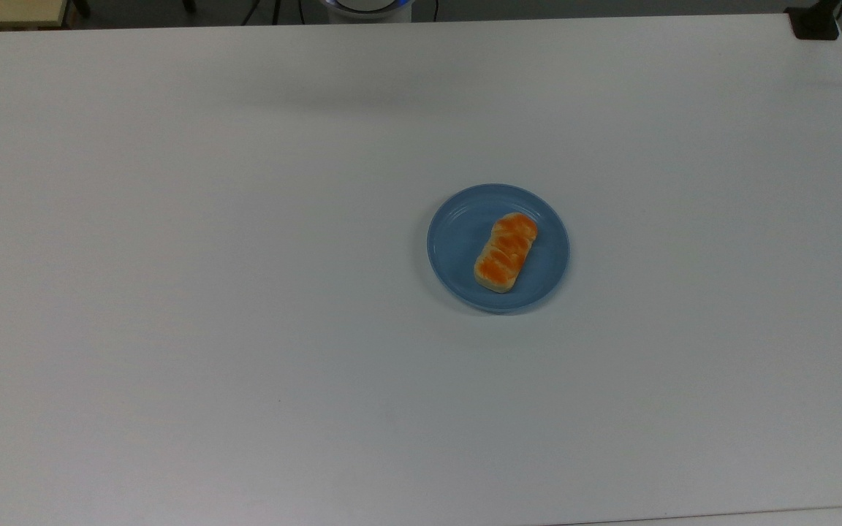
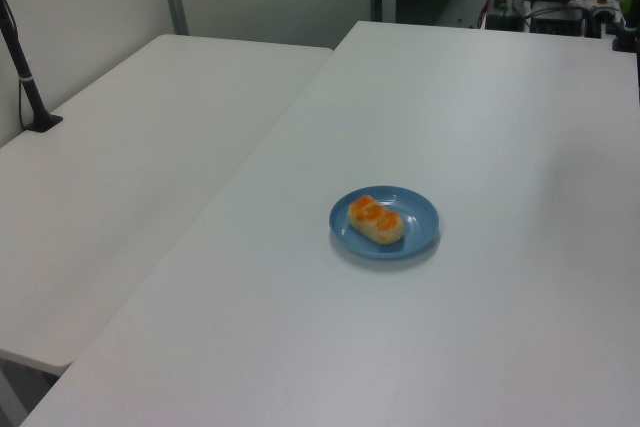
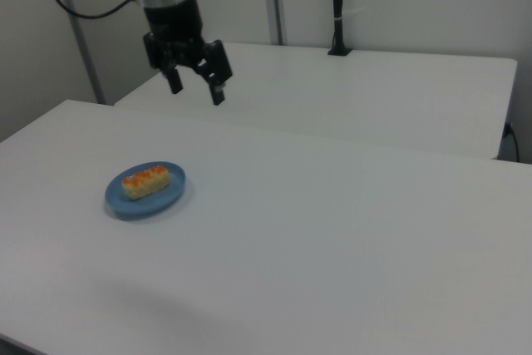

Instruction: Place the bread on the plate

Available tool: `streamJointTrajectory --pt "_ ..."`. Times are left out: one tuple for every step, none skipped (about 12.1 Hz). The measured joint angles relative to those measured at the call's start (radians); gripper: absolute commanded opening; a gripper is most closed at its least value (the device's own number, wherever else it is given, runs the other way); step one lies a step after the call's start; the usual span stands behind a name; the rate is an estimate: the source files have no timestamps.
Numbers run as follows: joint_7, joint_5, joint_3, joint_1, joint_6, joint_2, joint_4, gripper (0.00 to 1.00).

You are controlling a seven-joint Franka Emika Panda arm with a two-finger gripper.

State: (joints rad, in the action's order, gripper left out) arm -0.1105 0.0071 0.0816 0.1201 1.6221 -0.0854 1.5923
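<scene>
bread: (image 1: 506, 252) lies flat on the plate, orange-glazed top up, long axis tilted from the top view's lower left to upper right; also seen in the left view (image 2: 376, 220) and right view (image 3: 146, 181)
plate: (image 1: 457, 241) blue, round, on the white table, right of centre in the top view; centre of the left view (image 2: 418, 215), left-middle of the right view (image 3: 125, 203)
pincer: (image 3: 193, 83) upper left of the right view, raised above the table, fingers (image 3: 217, 91) spread apart, holding nothing, well apart from the plate
table: (image 1: 209, 307) white, carries the plate
second table: (image 2: 130, 147) white, beside the first, left half of the left view
black pole: (image 3: 336, 6) stands on the far table, top middle of the right view
</scene>
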Motion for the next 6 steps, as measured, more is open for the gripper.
streamJointTrajectory --pt "0.024 0.0 -0.012 -0.025 0.002 0.007 0.016 1.0" --pt "0.039 -0.001 -0.018 -0.04 0.004 0.018 0.022 1.0" --pt "0.057 -0.002 -0.021 -0.054 0.007 0.031 0.023 1.0" --pt "0.083 -0.003 -0.022 -0.069 0.014 0.046 0.023 1.0" --pt "0.1 -0.003 -0.022 -0.076 0.031 0.056 0.023 1.0" --pt "0.115 -0.003 -0.022 -0.082 0.043 0.063 0.023 1.0"
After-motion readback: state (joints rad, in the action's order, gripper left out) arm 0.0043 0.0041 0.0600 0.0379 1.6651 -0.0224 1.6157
